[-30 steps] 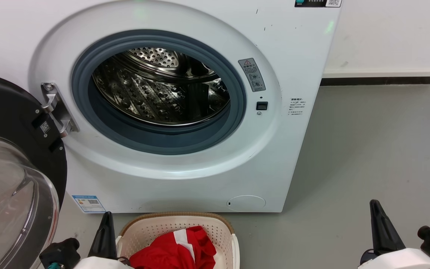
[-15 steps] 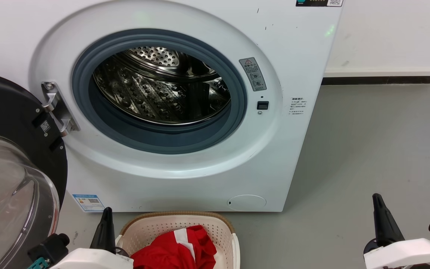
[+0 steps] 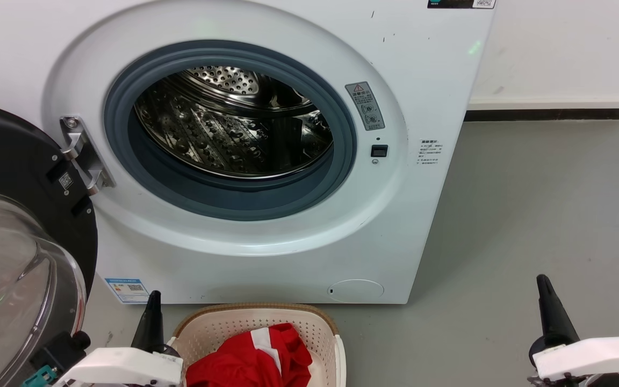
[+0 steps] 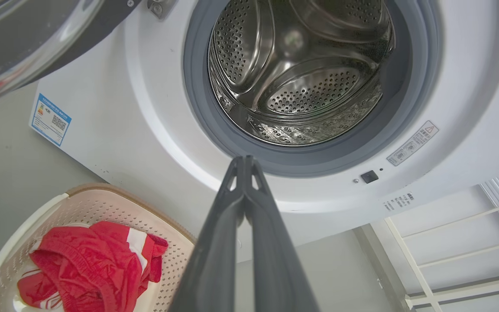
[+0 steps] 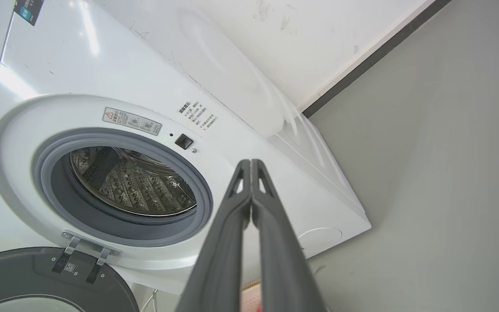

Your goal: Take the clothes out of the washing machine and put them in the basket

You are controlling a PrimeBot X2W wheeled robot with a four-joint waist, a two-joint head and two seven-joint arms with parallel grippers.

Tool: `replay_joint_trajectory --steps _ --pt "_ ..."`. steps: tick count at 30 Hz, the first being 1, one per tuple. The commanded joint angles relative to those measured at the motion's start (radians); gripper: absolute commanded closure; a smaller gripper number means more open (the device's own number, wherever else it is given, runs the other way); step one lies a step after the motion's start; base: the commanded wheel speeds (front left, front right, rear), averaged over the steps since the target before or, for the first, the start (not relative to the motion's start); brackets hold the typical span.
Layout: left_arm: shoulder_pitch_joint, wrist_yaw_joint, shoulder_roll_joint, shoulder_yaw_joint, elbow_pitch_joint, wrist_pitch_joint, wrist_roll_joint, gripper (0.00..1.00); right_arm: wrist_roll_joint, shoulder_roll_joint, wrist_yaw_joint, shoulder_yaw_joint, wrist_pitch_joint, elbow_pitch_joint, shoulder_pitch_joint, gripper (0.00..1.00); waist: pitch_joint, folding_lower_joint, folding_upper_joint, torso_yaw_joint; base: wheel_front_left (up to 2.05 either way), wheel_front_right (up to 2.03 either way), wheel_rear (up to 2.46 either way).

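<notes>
The white washing machine (image 3: 266,258) stands ahead with its door swung open to the left; its steel drum (image 3: 234,123) holds no fabric that I can see. Red clothes (image 3: 250,360) with a white stripe lie in the cream basket (image 3: 309,328) on the floor just in front of the machine, also seen as clothes (image 4: 89,264) in the basket (image 4: 163,242) in the left wrist view. My left gripper (image 3: 151,314) is shut and empty, just left of the basket. My right gripper (image 3: 548,306) is shut and empty over bare floor at the lower right.
The open door's black rim (image 3: 14,156) and glass bowl (image 3: 14,279) jut out at the left, close to my left arm. Grey floor (image 3: 546,204) stretches right of the machine to a white wall with a dark skirting (image 3: 546,114). A white rack (image 4: 457,242) stands beside the machine.
Both arms have moved slightly up from the bottom edge, the wrists turning so the white housings show more. The clothes and basket stayed put; the view shifted slightly.
</notes>
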Motion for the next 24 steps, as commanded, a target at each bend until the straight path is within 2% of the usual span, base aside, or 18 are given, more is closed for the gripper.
replay_joint_trajectory --steps 1,24 --pt "-0.029 -0.007 0.003 0.008 -0.006 0.009 -0.043 1.0 0.047 -0.005 0.0 -0.003 0.01 -0.006 -0.036 1.0 0.0 0.0 -0.0001 0.0 0.0 0.0 0.0" --pt "-0.07 -0.034 -0.003 0.034 0.02 0.071 -0.296 1.0 0.317 -0.005 0.0 -0.014 0.073 0.017 -0.072 1.0 0.005 -0.0001 -0.0001 0.004 0.0 0.0 0.0"
